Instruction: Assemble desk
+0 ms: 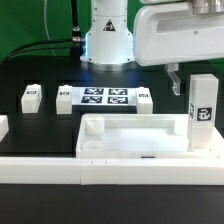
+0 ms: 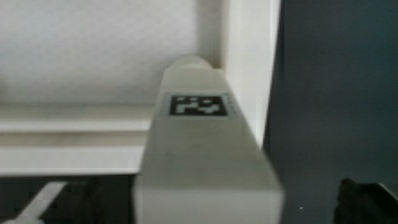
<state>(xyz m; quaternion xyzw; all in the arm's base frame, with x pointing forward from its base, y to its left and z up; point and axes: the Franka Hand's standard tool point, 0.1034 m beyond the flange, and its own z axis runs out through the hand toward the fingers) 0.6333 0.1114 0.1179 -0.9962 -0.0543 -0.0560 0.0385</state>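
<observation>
The white tabletop (image 1: 140, 137) lies rim-up on the black table, with round sockets in its corners. My gripper (image 1: 189, 86) is open at a white leg (image 1: 203, 108), which stands upright at the tabletop's corner on the exterior view's right. In the wrist view the tagged leg (image 2: 199, 140) fills the middle between my gripper's (image 2: 199, 208) dark fingers and points at the tabletop's rim (image 2: 71, 130); the socket below it is hidden. Three more legs lie behind: two on the exterior view's left (image 1: 30, 97) (image 1: 64, 98) and one further right (image 1: 143, 98).
The marker board (image 1: 104, 97) lies between the loose legs, in front of the robot base (image 1: 106, 40). A long low white border rail (image 1: 100, 168) runs along the table's front, with another piece at the exterior view's far left (image 1: 3, 127).
</observation>
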